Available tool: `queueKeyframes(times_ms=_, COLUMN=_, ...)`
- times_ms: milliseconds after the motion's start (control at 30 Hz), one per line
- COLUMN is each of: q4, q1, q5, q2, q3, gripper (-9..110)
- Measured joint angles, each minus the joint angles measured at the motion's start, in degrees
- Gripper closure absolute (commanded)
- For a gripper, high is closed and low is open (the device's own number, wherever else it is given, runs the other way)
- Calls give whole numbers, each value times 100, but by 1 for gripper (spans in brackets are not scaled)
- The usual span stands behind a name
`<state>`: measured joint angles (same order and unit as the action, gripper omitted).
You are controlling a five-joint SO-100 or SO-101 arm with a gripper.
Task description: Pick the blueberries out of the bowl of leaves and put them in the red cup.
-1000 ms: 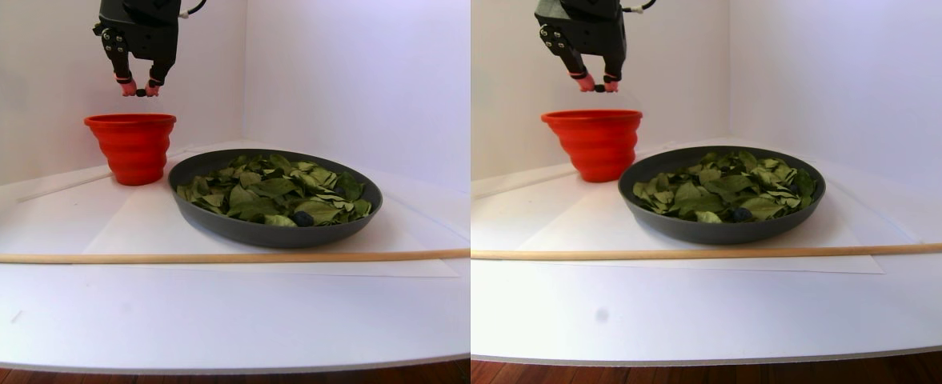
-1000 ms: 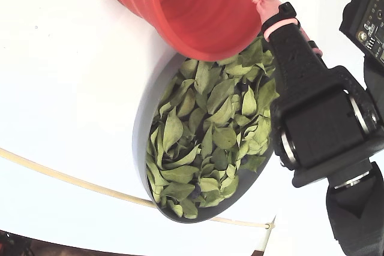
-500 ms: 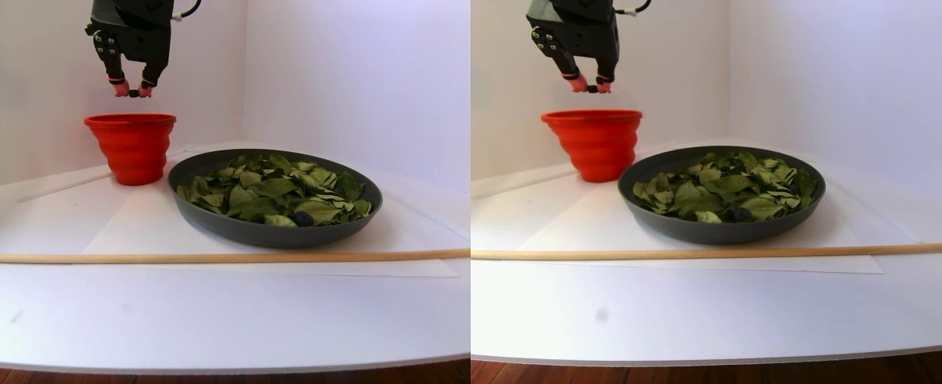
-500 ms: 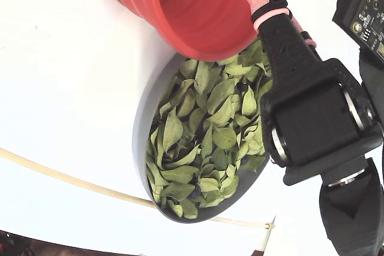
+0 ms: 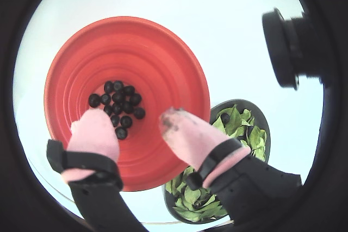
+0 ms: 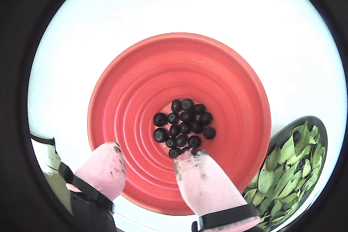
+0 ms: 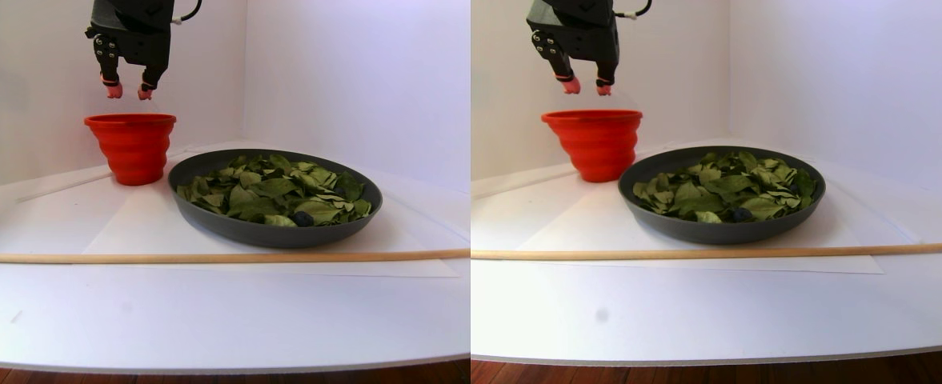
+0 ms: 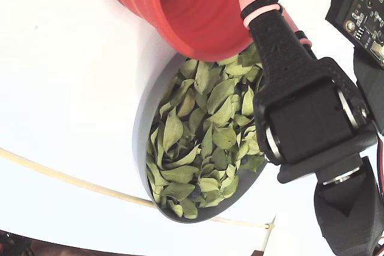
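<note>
Red-orange plastic fills the middle of both wrist views: the red cup [image 6: 179, 123] sits directly under the gripper [image 6: 149, 164], its stepped inner rings running down to a cluster of blueberries [image 6: 184, 122] lying together on the bottom. Pink-tipped fingers [image 5: 185, 131] stand clearly apart with nothing between them, and the tips hang above the cup's mouth without touching the rim. In the stereo pair view the gripper [image 7: 126, 92] hovers over the cup [image 7: 130, 148], a clear gap of white wall showing between the two pink tips and the red rim below. Just beside the cup, to its right in that view, rests the bowl [image 7: 222, 224], a wide shallow dark grey dish heaped with light green leaves [image 7: 270, 188]; one dark berry [image 7: 302, 218] shows among the leaves near the front edge. From the fixed view the black arm [image 8: 306, 118] reaches over the far side of the dish toward the cup. A thin pale wooden rod [image 7: 198, 258] lies across the white table [image 7: 198, 320] in front of the dish.
</note>
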<state>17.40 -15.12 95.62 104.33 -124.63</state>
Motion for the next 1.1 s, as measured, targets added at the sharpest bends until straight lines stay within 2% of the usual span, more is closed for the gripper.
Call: queueKeyframes(times_ms=1100, q4=-598, q1=1222, q5=105, q2=316, q3=-132, gripper=86)
